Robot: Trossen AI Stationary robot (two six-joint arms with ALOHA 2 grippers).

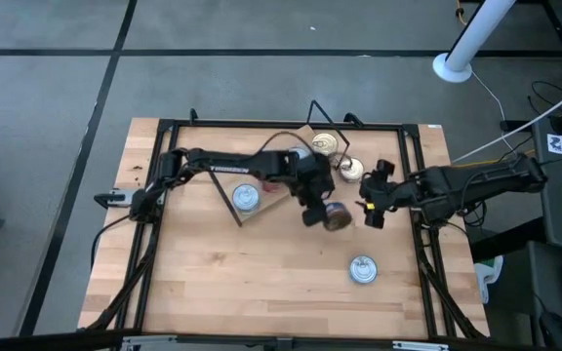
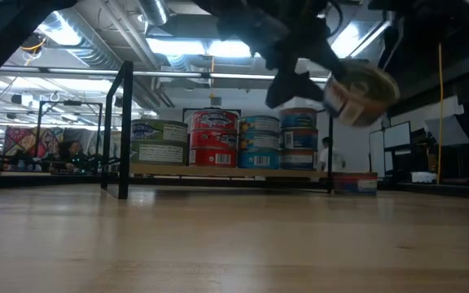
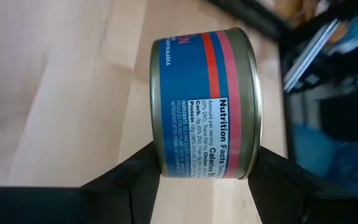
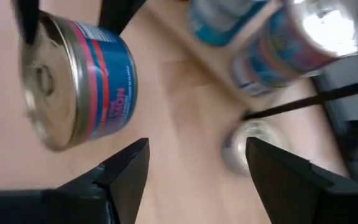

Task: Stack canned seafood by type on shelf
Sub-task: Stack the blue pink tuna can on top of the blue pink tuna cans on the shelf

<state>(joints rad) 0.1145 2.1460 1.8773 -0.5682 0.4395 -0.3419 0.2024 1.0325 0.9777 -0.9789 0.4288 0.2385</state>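
Two grippers near table centre, facing each other above bare wood. Left gripper (image 1: 322,211), reaching in from the left, clamped on a blue-and-red-labelled tin (image 3: 205,104); fingers (image 3: 124,180) pressed against lid and base, tin held on its side, clear of the tabletop (image 1: 261,273), seen raised in the low view (image 2: 360,91). Right gripper (image 1: 368,207), just right of the held tin, jaws spread, nothing between them; same tin visible beyond its fingertips (image 4: 79,81). Shelf (image 2: 226,171) at the far side of the table, carrying stacked tins: green-labelled pair at left (image 2: 159,142), red stack of three, blue-labelled stacks to the right (image 2: 259,140). Loose tin with silvery lid (image 1: 362,269) on the near right of the table; the one left of centre, beside the left arm, tops a stack on the shelf. Two gold-lidded tins (image 1: 325,144) at far centre.
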